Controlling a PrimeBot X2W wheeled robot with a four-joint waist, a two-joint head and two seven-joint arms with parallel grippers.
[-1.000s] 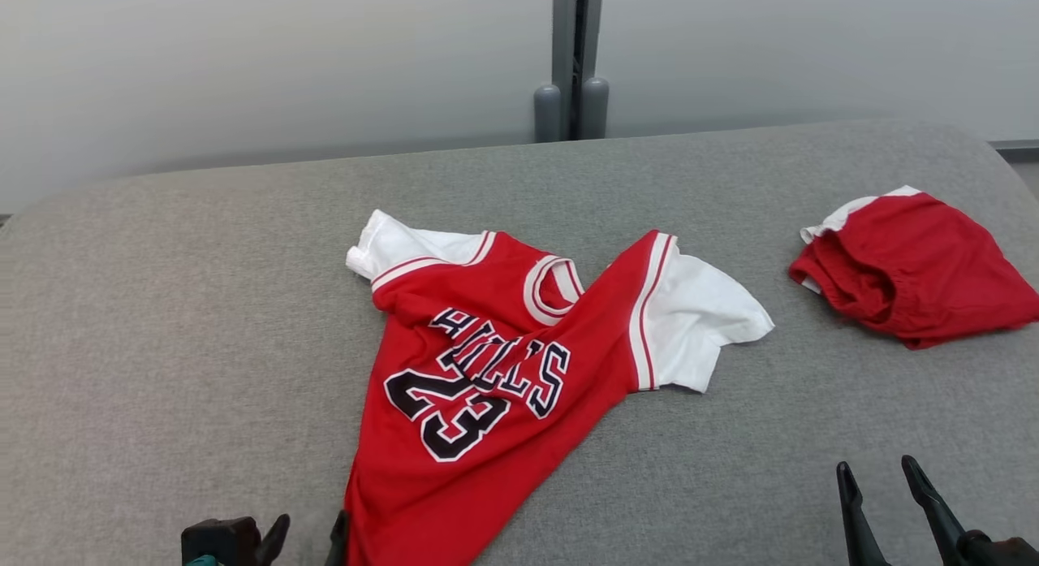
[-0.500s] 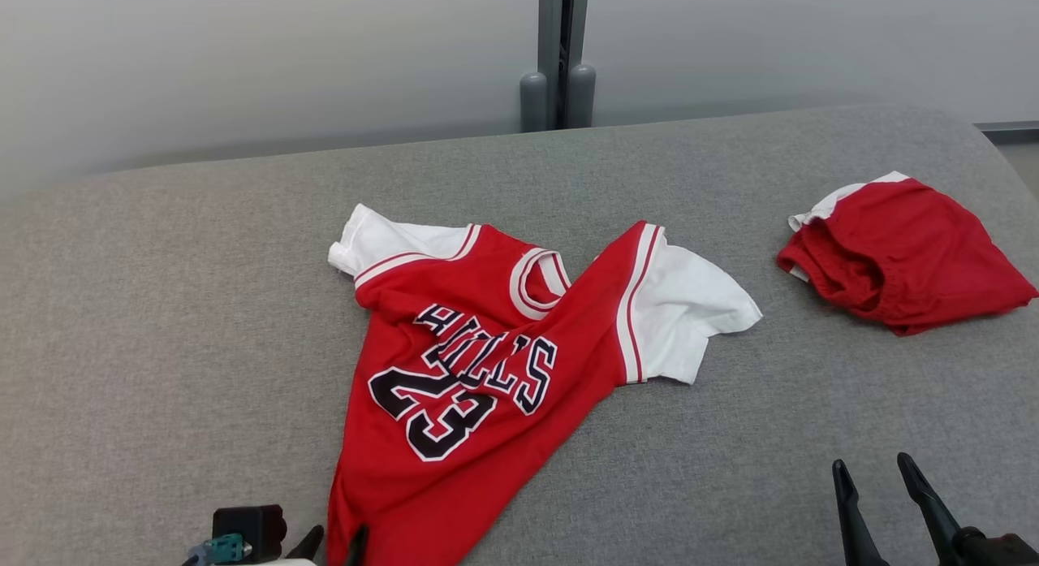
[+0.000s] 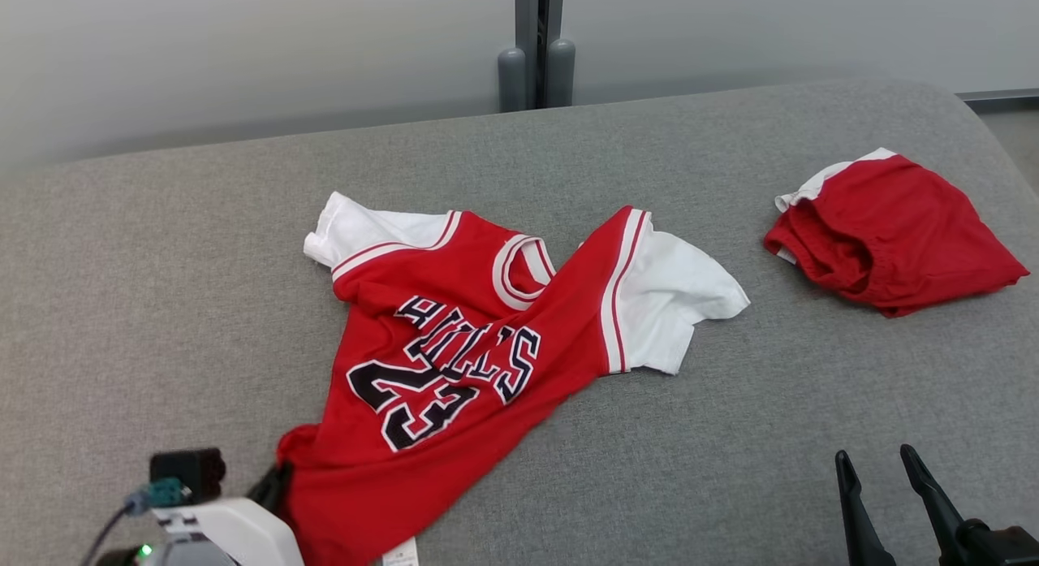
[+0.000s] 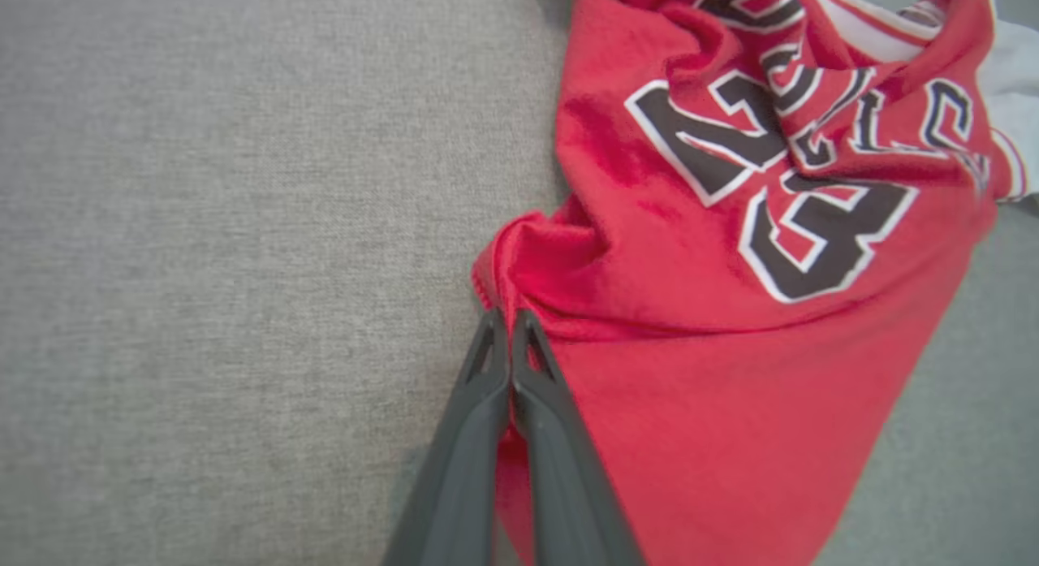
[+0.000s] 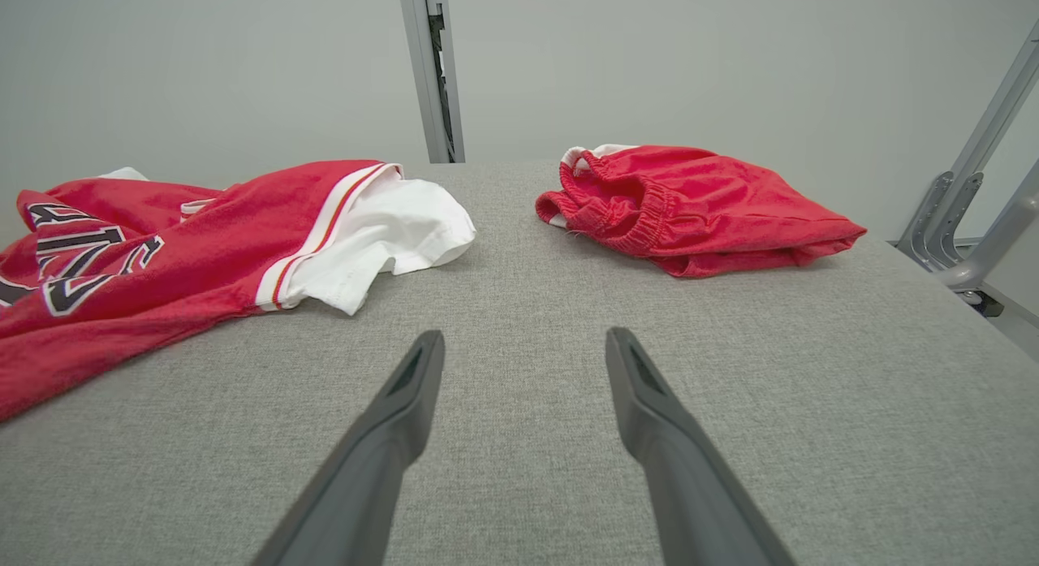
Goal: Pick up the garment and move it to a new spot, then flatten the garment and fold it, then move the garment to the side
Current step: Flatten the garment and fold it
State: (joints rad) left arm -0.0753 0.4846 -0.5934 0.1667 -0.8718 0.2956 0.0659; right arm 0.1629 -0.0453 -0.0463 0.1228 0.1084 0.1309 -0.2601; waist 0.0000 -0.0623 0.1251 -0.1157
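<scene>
A grey padded surface [image 3: 162, 306] spreads across the head view, and the shirt [image 3: 454, 363] lies rumpled near its middle, a little toward the robot's left. The shirt's long axis runs on a diagonal: the collar and two white sleeves point away from the robot, the red hem comes down to the near left, and the black lettering is creased across the chest. A smaller red cloth [image 3: 893, 233] with a white edge sits well apart at the far right. The left gripper [image 4: 510, 321] has its fingers pressed together on a bunched fold at the hem's left corner, clenched on the shirt. In the left wrist view the rest of the shirt fans out ahead and to the right of the tips. The right gripper [image 5: 523, 339] hangs with its fingers spread and nothing between them; the white sleeve is ahead on its left and the red cloth ahead on its right. The head view adds a small white label [image 3: 400, 552] at the hem, and the right wrist view shows the red cloth's gathered elastic edge.
</scene>
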